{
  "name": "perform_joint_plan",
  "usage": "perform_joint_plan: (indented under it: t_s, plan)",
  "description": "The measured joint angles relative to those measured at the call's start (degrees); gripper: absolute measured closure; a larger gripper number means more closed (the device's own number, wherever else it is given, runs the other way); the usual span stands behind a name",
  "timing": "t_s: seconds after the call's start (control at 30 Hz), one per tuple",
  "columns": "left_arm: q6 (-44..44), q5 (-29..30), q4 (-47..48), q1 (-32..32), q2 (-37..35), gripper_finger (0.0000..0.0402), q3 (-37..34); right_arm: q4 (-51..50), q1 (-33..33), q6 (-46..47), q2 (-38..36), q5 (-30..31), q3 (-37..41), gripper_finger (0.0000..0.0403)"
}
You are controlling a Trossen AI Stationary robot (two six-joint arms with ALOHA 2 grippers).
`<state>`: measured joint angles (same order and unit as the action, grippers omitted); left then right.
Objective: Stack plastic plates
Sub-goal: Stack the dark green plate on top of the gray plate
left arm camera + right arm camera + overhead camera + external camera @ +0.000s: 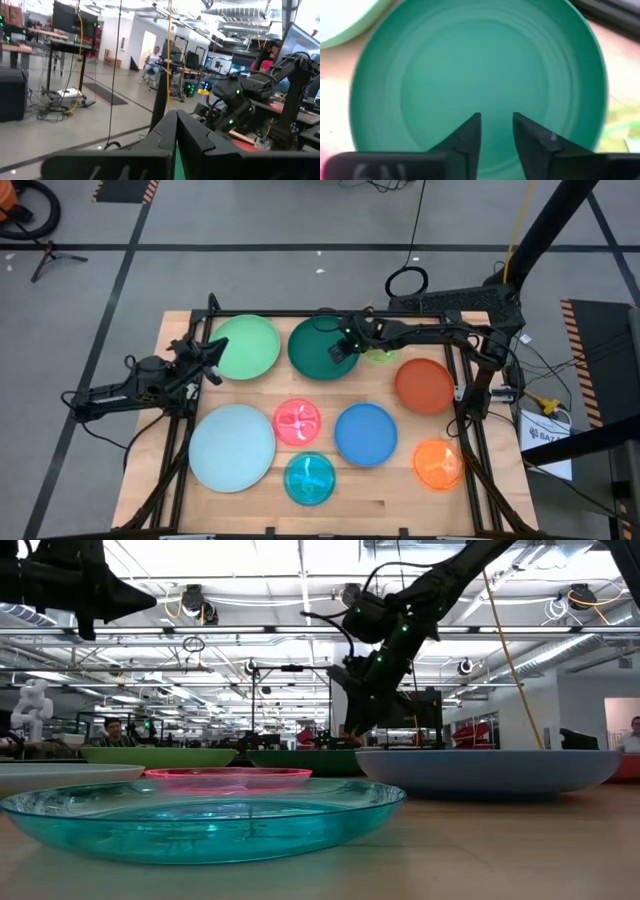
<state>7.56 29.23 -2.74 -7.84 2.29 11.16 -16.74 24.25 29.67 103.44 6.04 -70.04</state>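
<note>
Nine round plates lie flat and apart on the wooden table. At the far side are the light green [245, 347], dark green [315, 355] and small lime [380, 357] plates. The red-orange plate [424, 385] is at the right. Pink [297, 422], blue [365, 434], pale blue [232, 447], cyan [309, 478] and orange [438, 464] lie nearer. My right gripper [338, 352] [496, 122] is open with a narrow gap, fingers pointing down over the dark green plate's [470, 75] inside. My left gripper [214, 370] [176, 117] is shut and empty, raised beside the light green plate's left rim.
The right arm reaches across the lime plate and partly hides it. Dark frame rails [470, 440] run along the table's left, right and far sides. Bare wood shows along the near edge [380, 505]. People sit in the room behind the table.
</note>
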Motion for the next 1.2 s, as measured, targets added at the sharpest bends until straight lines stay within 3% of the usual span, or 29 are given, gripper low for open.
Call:
perform_joint_plan:
  t_s: [0.23, 0.67, 1.0, 1.2]
  plan:
    - [-1.3, 0.3, 0.0, 0.0, 0.0, 0.0385, 0.0, -7.4, 1.5, 4.2, 0.0, -0.3, 0.0, 0.0232]
    - [-6.3, 1.8, -1.7, 0.0, 0.0, 0.0385, 0.0, -5.0, 1.3, 2.1, -0.1, -0.2, 0.0, 0.0235]
    - [-6.7, 2.8, -1.9, 0.0, 0.0, 0.0385, 0.0, 3.0, -3.2, -6.4, -1.8, -0.7, 0.0, 0.0236]
    - [-7.6, 2.9, -2.1, 0.0, 0.0, 0.0385, 0.0, 7.5, -9.5, -21.4, -1.8, -7.8, 0.0, 0.0236]
